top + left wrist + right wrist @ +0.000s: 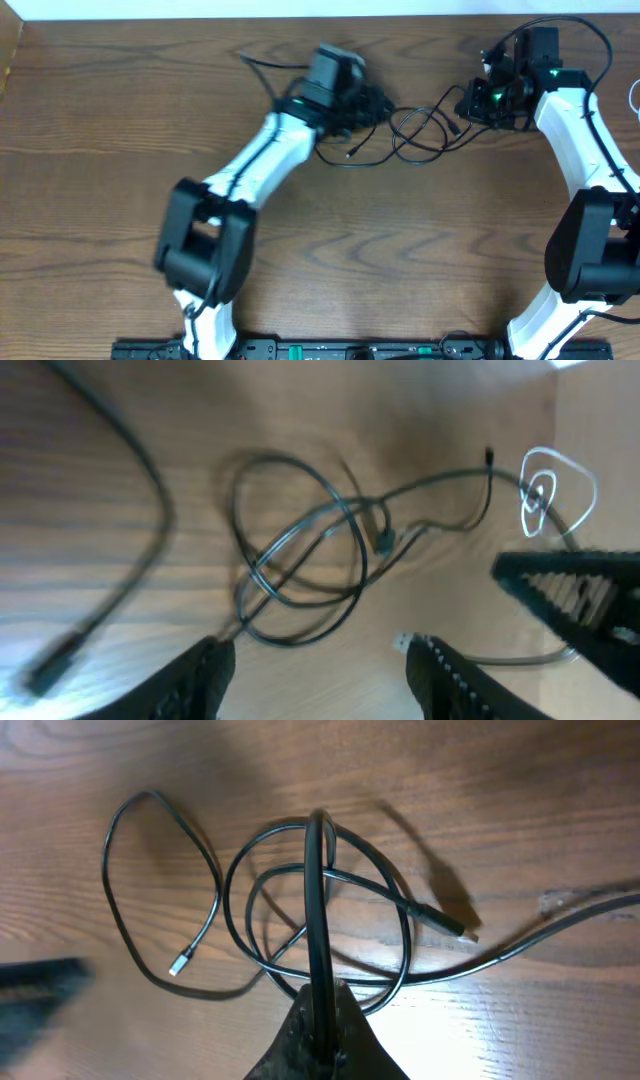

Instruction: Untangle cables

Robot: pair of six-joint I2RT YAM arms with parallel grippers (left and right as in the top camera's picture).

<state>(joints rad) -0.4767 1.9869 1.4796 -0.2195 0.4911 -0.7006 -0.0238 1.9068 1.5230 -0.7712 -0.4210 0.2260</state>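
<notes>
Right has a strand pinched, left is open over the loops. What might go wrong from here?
1. The right gripper pinches a black cable that crosses the loops; pulling may tighten them.
2. The open left gripper sits over overlapping strands and may close on two together.

Thin black cables (pixel 318 910) lie in loose, overlapping loops, small plugs showing.
</notes>
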